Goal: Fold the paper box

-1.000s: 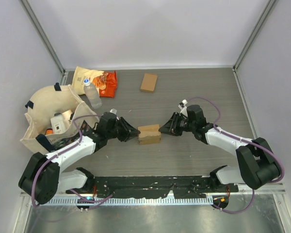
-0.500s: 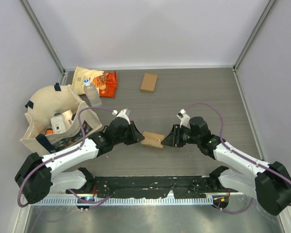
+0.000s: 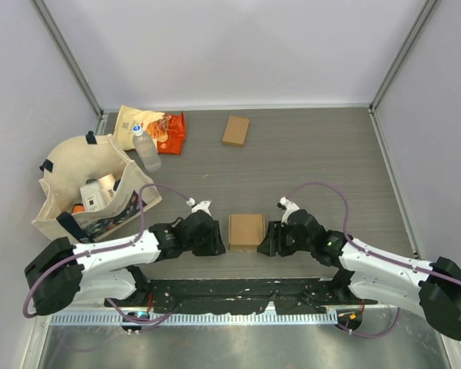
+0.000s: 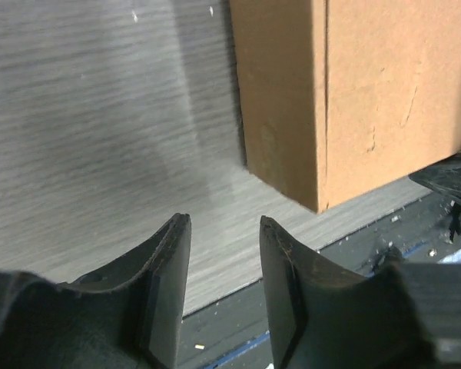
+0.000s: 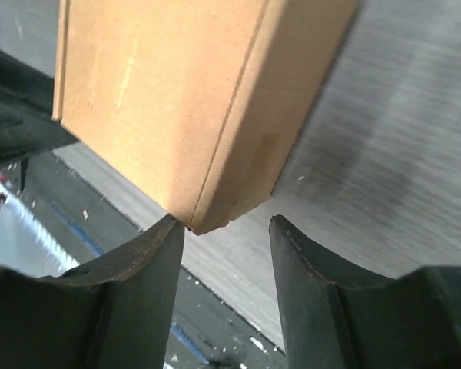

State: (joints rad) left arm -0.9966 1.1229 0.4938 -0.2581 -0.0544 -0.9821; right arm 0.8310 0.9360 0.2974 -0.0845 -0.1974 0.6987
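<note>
Brown paper box (image 3: 247,229) — plain-faced — between left hand (image 3: 220,243) and right hand (image 3: 266,243)

The white-shelled left arm (image 3: 115,250) and white-shelled right arm (image 3: 384,265) share one build: smooth white link covers between bulky matte black joint housings. A thin purple cable (image 3: 316,184) loops along each, ending at a small white plug (image 3: 200,205). The black left gripper (image 3: 221,244) and black right gripper (image 3: 263,243) carry thick, dark, curved fingers (image 4: 165,269) with bevelled edges.
</note>
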